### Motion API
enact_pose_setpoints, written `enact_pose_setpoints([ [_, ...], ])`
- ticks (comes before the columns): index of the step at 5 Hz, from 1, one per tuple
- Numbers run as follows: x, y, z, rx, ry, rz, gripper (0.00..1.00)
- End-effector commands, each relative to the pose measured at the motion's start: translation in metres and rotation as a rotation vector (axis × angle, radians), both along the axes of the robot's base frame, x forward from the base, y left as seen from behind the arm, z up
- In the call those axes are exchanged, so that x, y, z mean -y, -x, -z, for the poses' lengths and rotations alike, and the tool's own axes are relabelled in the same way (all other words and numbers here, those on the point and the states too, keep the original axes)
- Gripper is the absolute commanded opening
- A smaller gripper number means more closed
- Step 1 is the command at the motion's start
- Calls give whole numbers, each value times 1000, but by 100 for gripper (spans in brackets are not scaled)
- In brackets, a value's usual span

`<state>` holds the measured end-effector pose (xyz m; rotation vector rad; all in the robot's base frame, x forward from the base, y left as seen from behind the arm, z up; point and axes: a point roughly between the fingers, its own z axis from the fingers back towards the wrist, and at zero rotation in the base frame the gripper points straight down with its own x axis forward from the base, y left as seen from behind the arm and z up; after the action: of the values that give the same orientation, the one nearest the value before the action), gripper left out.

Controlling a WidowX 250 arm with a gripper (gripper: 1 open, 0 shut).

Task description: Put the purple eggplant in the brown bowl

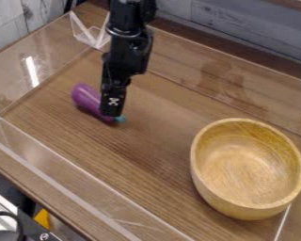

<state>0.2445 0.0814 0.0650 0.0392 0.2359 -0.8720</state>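
Observation:
The purple eggplant (84, 95) lies on the wooden table at the left. Only its rounded left end and a bit of its teal stem cap show past the gripper. My gripper (110, 104) points down right over the eggplant's right half. Its fingers stand open, and the near finger (113, 100), black with a white mark, covers that part of the eggplant. I cannot tell whether the fingers touch it. The brown bowl (247, 169) sits empty at the lower right, well apart from both.
Clear acrylic walls (65, 193) run along the table's front and left sides. A folded clear plastic piece (90, 30) stands at the back left. Grey planks form the wall behind the table.

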Motion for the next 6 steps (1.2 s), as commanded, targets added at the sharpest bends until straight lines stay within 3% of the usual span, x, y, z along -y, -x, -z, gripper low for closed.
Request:
enact_pose_setpoints([
  [1,-9,-2,-15,83,-26,6,100],
  [3,-24,2,-7,111,-42,4,100],
  [4,-24,1,-5,113,-40,-10,0],
  [5,-24,0,-3,115,-37,-19,0],
  [6,-24,-2,-12,122,-35,-41,0],
])
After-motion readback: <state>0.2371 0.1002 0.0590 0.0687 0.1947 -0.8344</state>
